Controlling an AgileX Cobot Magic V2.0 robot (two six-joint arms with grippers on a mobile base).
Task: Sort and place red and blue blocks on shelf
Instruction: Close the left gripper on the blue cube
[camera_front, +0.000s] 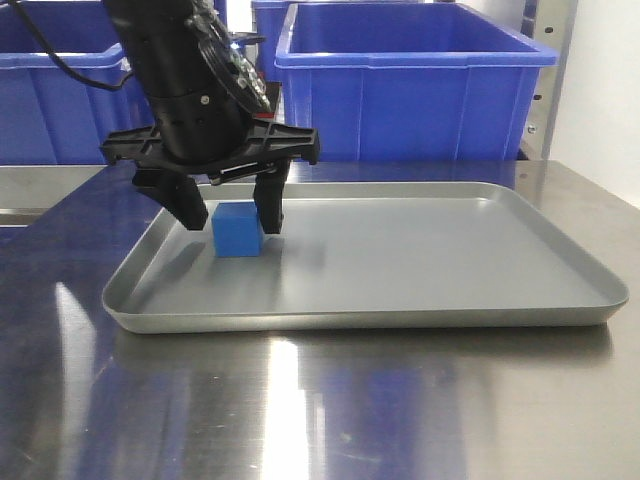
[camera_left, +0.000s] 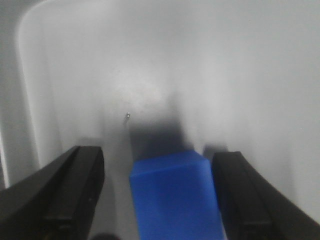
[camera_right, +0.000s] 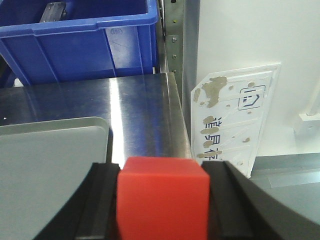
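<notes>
The blue block rests on the floor of the shallow grey tray, near its left end. My left gripper is lowered around it and open. One black finger stands clear of the block on the left, while the other finger is very close on the right. In the right wrist view my right gripper is shut on the red block, held above the steel tabletop by the tray's corner. The shelf is partly in view.
Large dark-blue bins stand behind the tray; one also shows in the right wrist view. The steel tabletop ends at a right edge. Beyond it are a steel post and a white panel.
</notes>
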